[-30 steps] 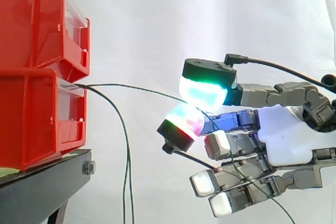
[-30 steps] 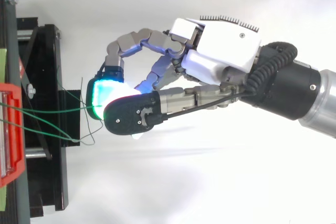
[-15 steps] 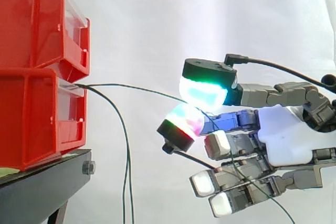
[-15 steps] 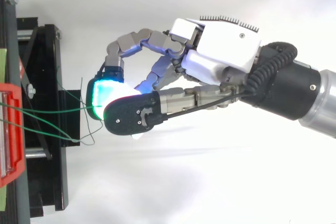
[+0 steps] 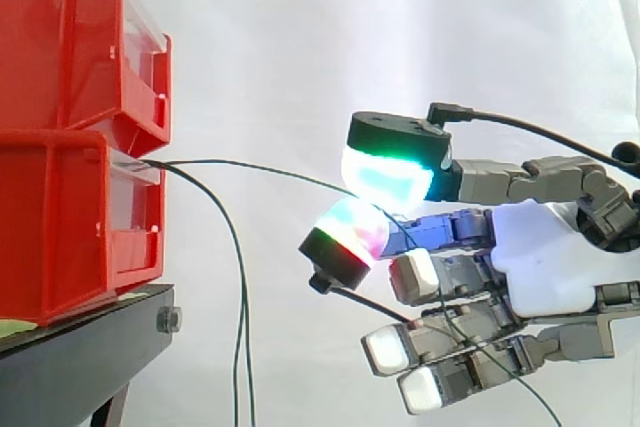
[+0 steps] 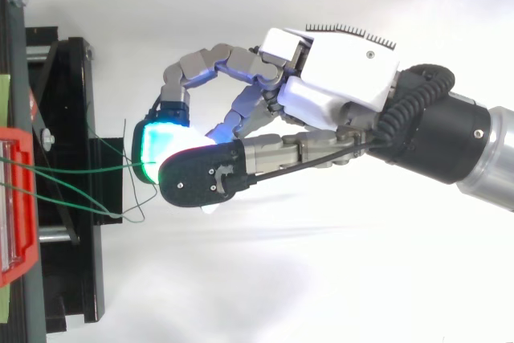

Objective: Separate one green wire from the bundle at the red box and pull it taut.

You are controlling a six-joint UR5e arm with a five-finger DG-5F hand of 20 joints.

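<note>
Green wire (image 5: 260, 169) singled out: we see hand (image 5: 545, 247) pinching it btw pads (image 5: 385, 175), frame centre, leading left to red box (image 5: 60, 227). Slight sag; we judge taut pull not yet done.

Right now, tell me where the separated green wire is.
In the side view the green wire runs from the front of the lower red bin at left to the robot hand at right, pinched between its glowing fingertips.
</note>
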